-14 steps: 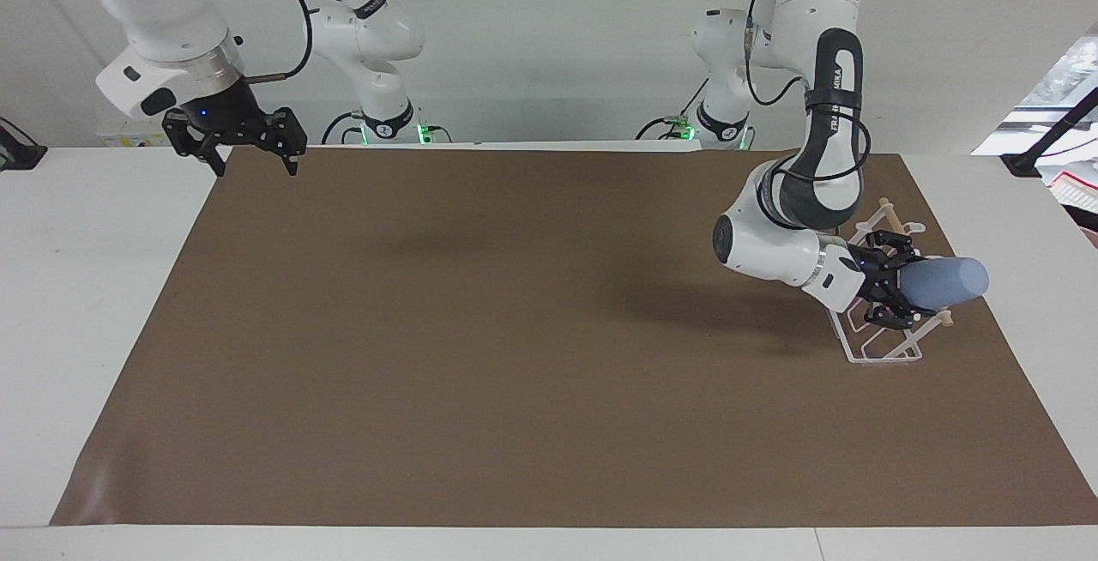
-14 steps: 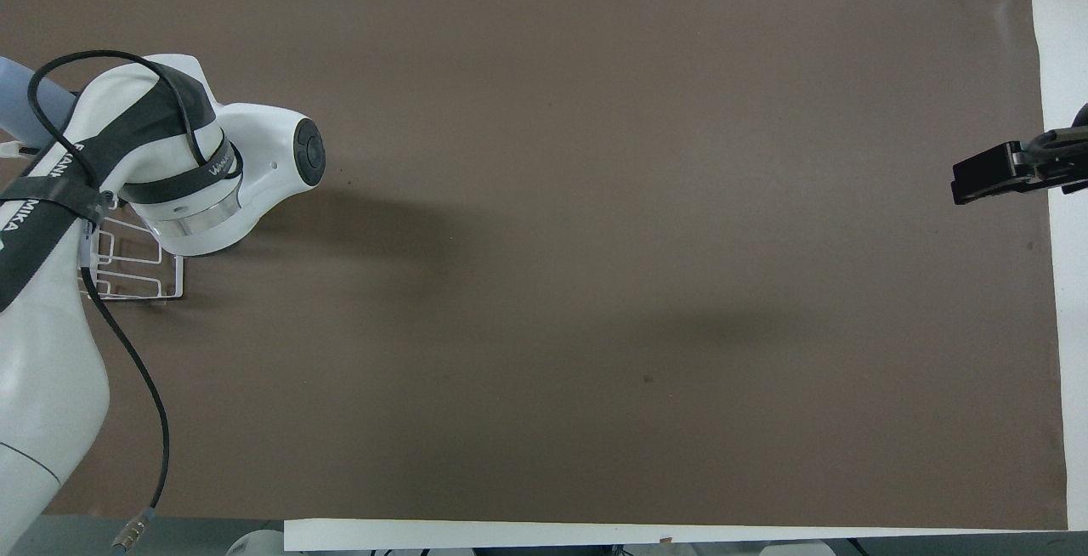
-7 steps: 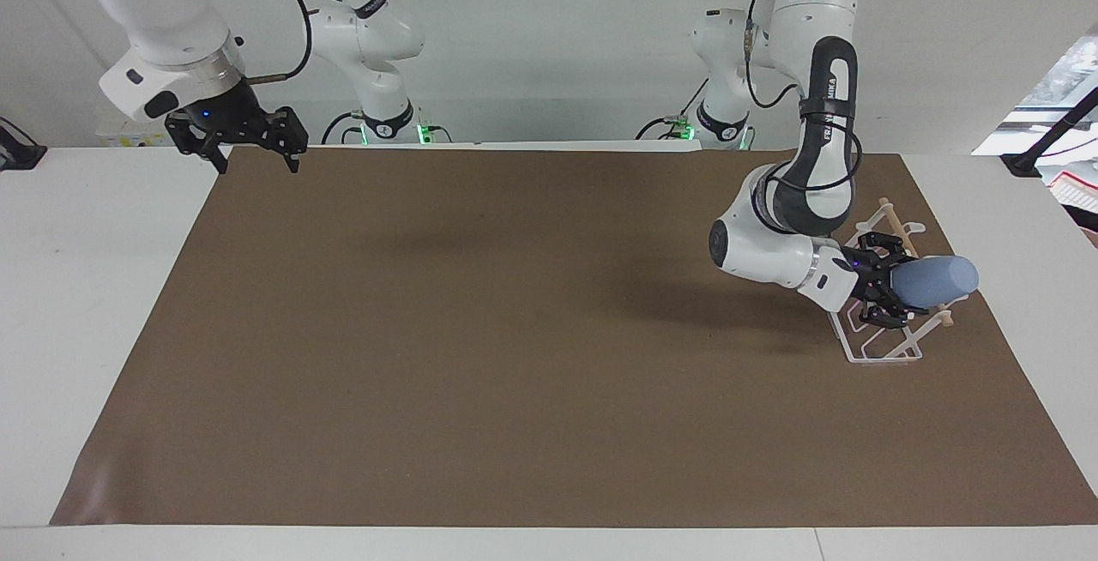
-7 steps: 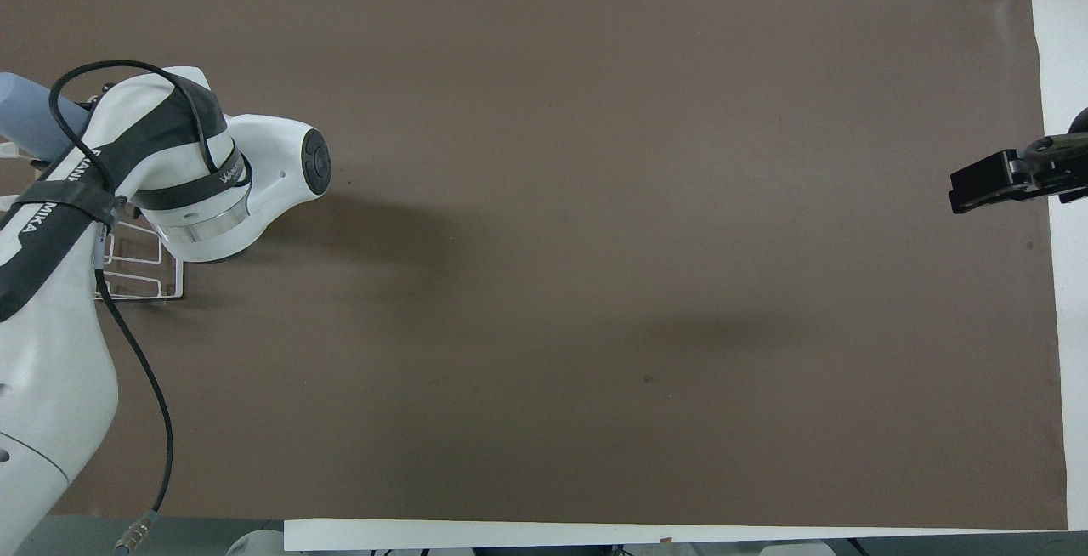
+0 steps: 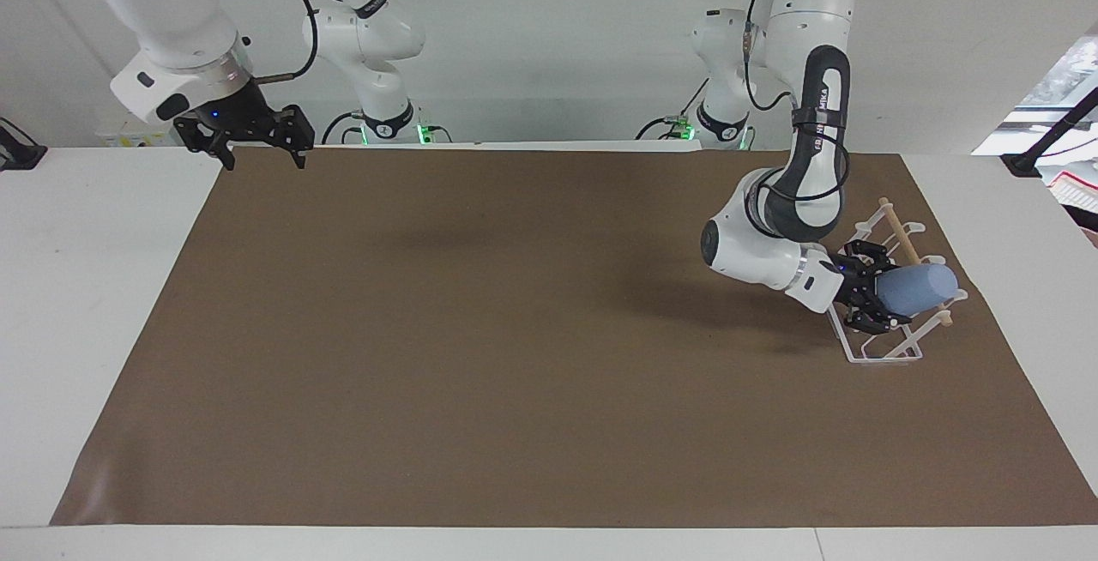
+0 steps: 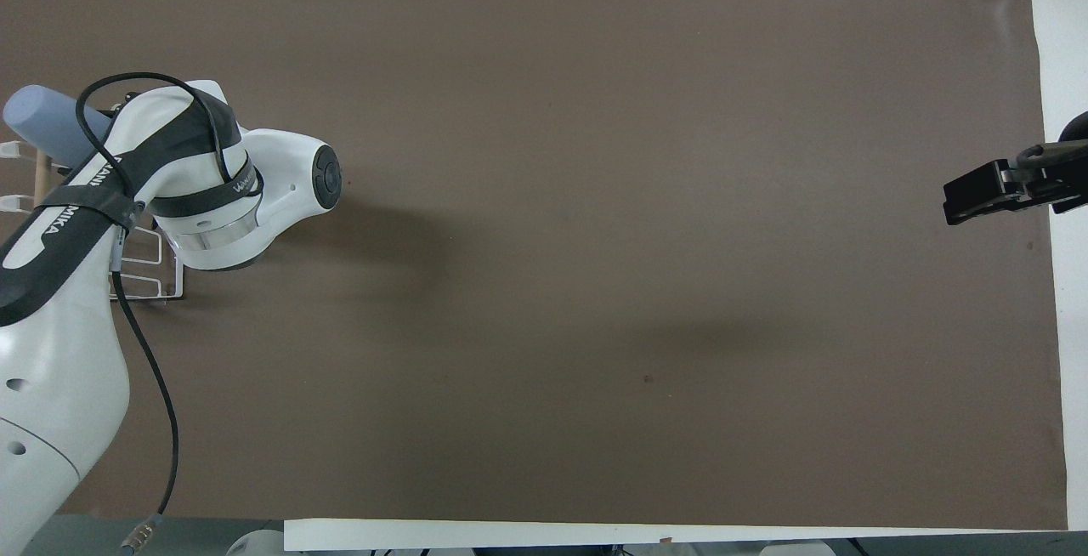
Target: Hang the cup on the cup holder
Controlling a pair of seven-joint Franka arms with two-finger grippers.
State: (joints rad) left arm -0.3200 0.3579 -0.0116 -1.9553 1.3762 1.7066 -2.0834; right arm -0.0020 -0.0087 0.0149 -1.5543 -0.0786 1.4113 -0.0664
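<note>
Cup (image 5: 916,288): light blue, lying nearly on its side, closed end pointing toward the counter's edge at the left arm's end. Held up over the cup holder; whether it touches the wire or the rod, cannot tell.
Cup holder (image 5: 883,345): white wire rack with a pale wooden rod across the top, standing on the brown mat near the counter edge at the left arm's end. Partly hidden by the arm in the overhead view.
Left gripper (image 5: 868,298): wrist bent low over the rack, fingers closed around the cup's open end.
Right gripper (image 5: 255,142): up in the air over the mat's edge at the right arm's end, about midway along it; fingers spread apart, holding nothing. Arm waits.
Counter (image 5: 94,269): white, with brown mat (image 5: 480,355) covering most of it.
</note>
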